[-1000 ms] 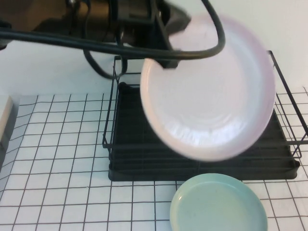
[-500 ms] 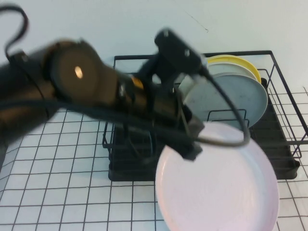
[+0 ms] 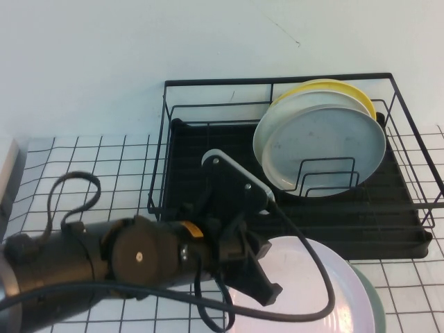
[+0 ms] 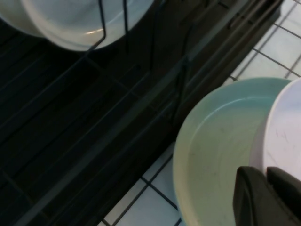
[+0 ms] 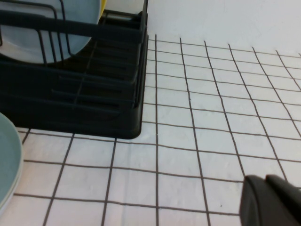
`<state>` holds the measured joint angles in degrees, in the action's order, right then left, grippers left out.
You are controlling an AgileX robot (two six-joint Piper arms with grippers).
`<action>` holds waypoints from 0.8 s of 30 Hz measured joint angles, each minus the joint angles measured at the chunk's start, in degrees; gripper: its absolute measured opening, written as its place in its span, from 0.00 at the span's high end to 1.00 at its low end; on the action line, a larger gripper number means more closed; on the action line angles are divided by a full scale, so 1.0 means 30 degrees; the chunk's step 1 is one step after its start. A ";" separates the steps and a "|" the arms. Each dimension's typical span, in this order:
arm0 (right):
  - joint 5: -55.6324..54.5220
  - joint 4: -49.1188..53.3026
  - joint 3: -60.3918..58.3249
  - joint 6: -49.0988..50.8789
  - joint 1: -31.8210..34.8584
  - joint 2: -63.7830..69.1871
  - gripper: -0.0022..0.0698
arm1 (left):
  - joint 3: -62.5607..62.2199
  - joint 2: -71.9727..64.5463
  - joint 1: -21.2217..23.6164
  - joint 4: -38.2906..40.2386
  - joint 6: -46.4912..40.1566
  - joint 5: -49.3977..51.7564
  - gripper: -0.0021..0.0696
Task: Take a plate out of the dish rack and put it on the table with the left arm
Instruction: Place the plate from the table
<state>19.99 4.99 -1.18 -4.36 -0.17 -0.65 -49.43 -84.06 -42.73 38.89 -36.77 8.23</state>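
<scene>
My left gripper [image 3: 266, 290] is low in front of the black dish rack [image 3: 201, 149], shut on the rim of the pale pink plate [image 3: 316, 291]. The plate lies nearly flat over the mint-green plate [image 3: 375, 306], which rests on the gridded table [image 3: 104, 180]. I cannot tell if the two plates touch. In the left wrist view the gripper [image 4: 265, 197] pinches the pink plate's [image 4: 284, 136] edge above the green plate [image 4: 216, 155], beside the rack [image 4: 70, 117]. My right gripper [image 5: 270, 202] shows only in its wrist view, shut and empty above the table [image 5: 188, 141].
A grey plate [image 3: 326, 146] and a yellow plate [image 3: 347, 89] behind it stand upright in the rack's wire loops at the right. A grey object [image 3: 7, 173] sits at the table's left edge. The rack's corner [image 5: 94, 94] shows in the right wrist view.
My left arm has carried the pink plate from high above the rack down and forward. It now holds the plate low over the mint-green plate in front of the rack.
</scene>
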 joint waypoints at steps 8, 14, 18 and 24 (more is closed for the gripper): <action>0.0000 0.0000 0.0000 0.0000 0.0000 0.0000 0.97 | 0.1738 0.0042 -0.0922 0.1200 0.0017 -0.3783 0.97; 0.0000 0.0000 0.0000 0.0000 0.0000 0.0000 0.97 | 0.1812 -0.0897 -0.0935 0.1386 0.0147 -0.4887 0.97; 0.0000 0.0000 0.0000 0.0000 0.0000 0.0000 0.97 | 0.1831 -0.1584 -0.0935 0.1401 0.0424 -0.5115 0.97; 0.0000 0.0000 0.0000 0.0000 0.0000 0.0000 0.97 | 0.1831 -0.1949 -0.0935 0.1349 0.0808 -0.5702 0.97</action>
<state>19.99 4.99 -1.18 -4.36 -0.17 -0.65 -43.93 -89.91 -45.53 42.93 -34.35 -8.88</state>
